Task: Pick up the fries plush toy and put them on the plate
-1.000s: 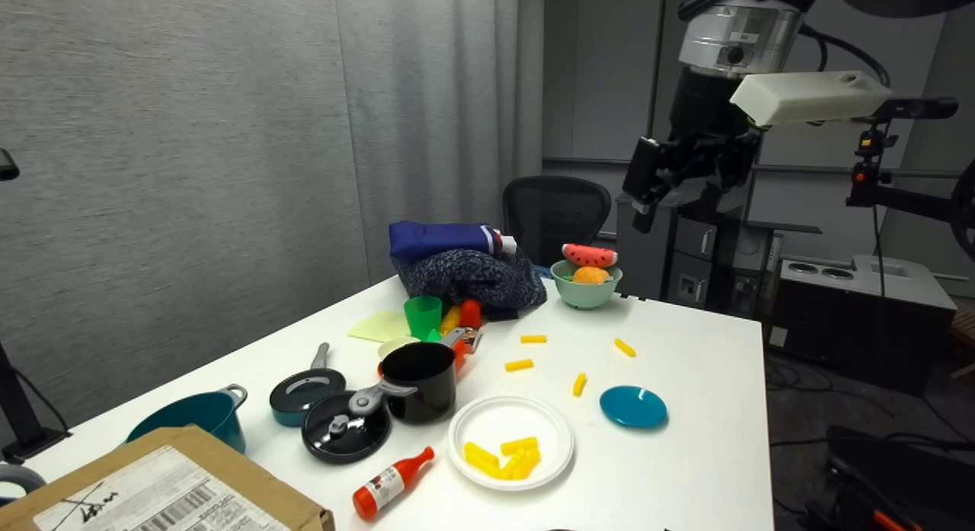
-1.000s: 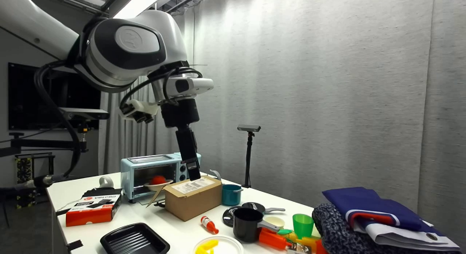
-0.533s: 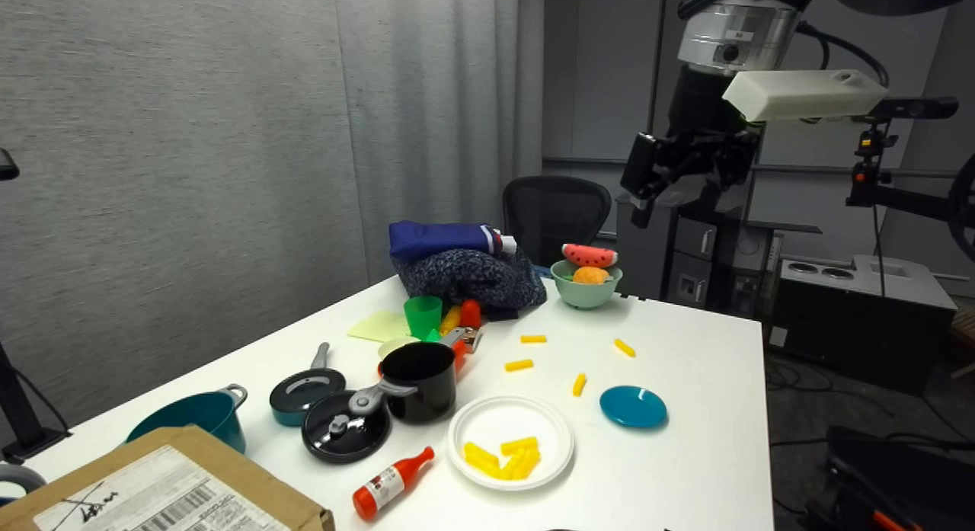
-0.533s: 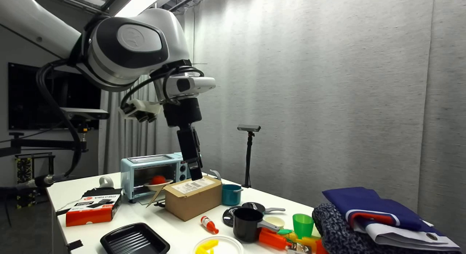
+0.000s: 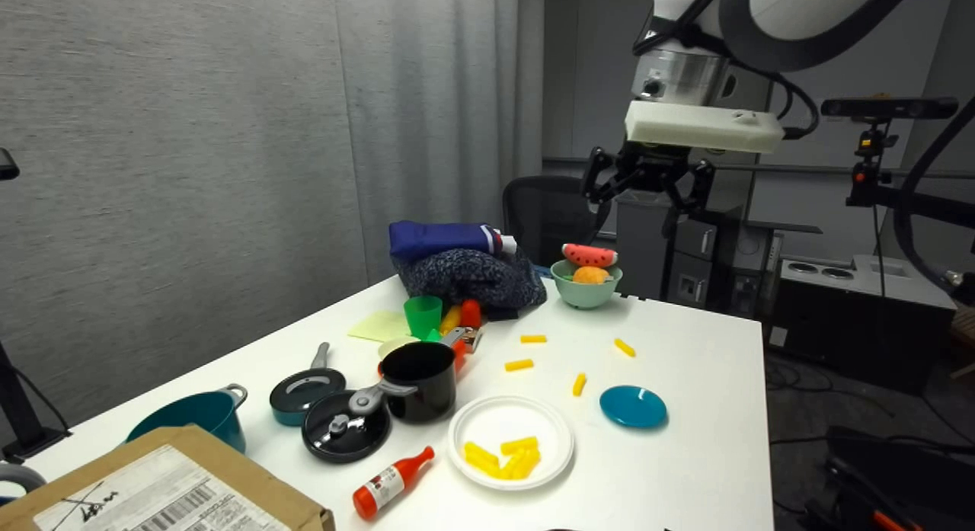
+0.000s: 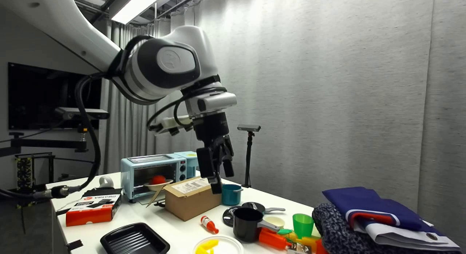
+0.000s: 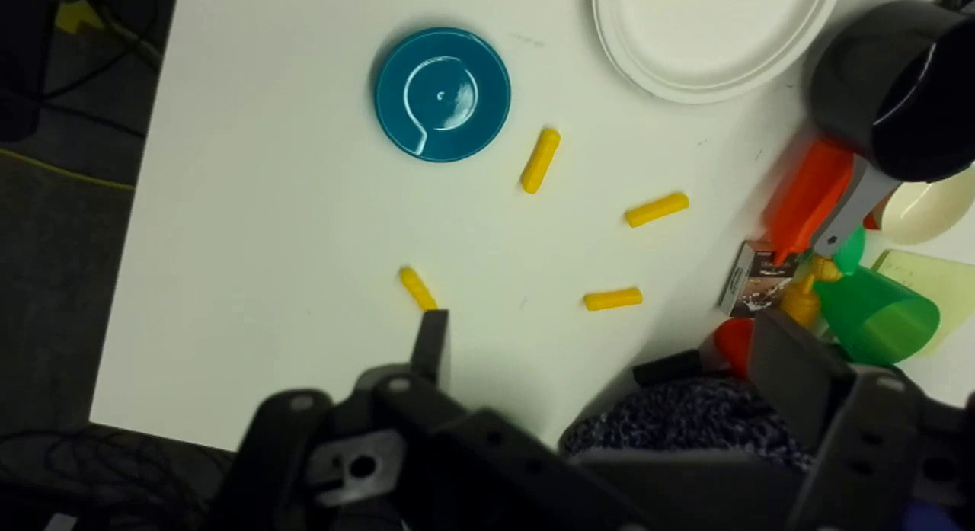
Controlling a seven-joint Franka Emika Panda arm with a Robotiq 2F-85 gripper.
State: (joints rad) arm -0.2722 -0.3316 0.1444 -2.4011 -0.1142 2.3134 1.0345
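In the wrist view, the round, flat white plate (image 7: 724, 28) and the blurred, jointed black gripper (image 7: 600, 321) are cut off; in an exterior view, so is the brown cardboard box (image 5: 171, 485), near left

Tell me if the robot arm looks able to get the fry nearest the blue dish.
Probably yes: the pincer is raised and open, and nothing covers the fry on the tabletop. The blue dish lies beside it without touching, so it likely won't block a grasp.
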